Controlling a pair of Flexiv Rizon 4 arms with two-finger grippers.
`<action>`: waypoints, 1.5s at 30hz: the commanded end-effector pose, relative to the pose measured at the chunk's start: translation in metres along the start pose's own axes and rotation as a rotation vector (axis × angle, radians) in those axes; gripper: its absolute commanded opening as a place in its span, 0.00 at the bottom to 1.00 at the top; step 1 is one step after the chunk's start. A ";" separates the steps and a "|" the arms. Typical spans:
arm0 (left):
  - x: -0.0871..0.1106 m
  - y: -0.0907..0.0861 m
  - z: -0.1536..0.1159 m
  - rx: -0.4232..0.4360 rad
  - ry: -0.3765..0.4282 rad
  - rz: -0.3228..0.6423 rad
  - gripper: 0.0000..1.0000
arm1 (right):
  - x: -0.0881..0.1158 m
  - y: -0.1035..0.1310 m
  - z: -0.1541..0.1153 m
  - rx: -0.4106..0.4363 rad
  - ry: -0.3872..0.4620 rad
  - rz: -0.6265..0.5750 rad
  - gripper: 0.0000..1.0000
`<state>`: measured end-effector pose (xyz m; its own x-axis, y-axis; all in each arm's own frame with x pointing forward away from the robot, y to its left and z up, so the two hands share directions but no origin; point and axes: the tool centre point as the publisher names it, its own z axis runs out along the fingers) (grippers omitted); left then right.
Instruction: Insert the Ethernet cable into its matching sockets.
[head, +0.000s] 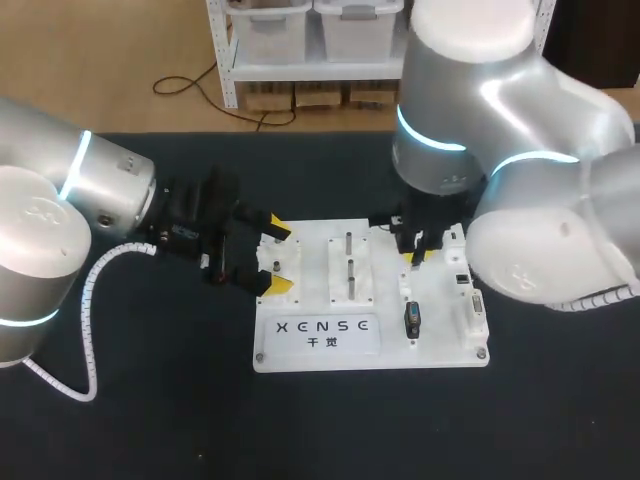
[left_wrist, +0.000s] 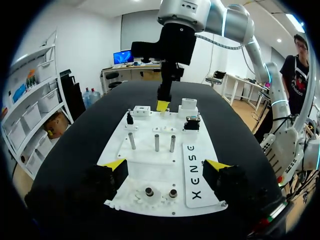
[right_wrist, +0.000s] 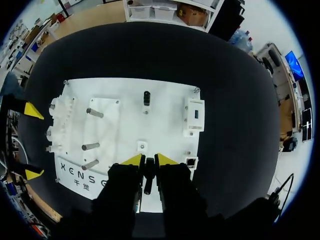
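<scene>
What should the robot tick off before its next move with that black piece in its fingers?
1. Right gripper shut on the black plug: ok.
2. Plug lined up with the nearest socket: cannot tell.
3. Left gripper open over the white board's end; board steadied: cannot tell.
4. Other black piece standing on the board, apart from the right gripper: ok.
5. Grippers well apart: ok.

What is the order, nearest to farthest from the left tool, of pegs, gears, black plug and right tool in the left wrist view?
1. Gears, on the board's near edge, just ahead.
2. Pegs, mid-board.
3. Black plug and right tool, both at the far end: too close to call.
</scene>
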<state>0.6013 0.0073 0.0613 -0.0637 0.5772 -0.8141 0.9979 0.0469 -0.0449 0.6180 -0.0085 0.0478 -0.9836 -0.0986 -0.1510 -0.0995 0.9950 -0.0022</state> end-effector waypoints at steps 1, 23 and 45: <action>0.001 -0.001 0.000 -0.004 -0.004 0.002 1.00 | 0.005 -0.013 -0.005 -0.005 -0.010 0.007 0.00; 0.001 -0.001 0.000 -0.004 -0.004 0.002 1.00 | 0.011 -0.051 0.009 0.005 0.011 0.052 0.00; 0.001 -0.001 0.000 -0.004 -0.004 0.002 1.00 | 0.013 -0.057 0.020 0.002 0.023 0.046 0.00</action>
<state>0.6013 0.0073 0.0613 -0.0638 0.5771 -0.8142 0.9979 0.0469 -0.0450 0.6133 -0.0656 0.0292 -0.9905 -0.0529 -0.1268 -0.0533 0.9986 0.0002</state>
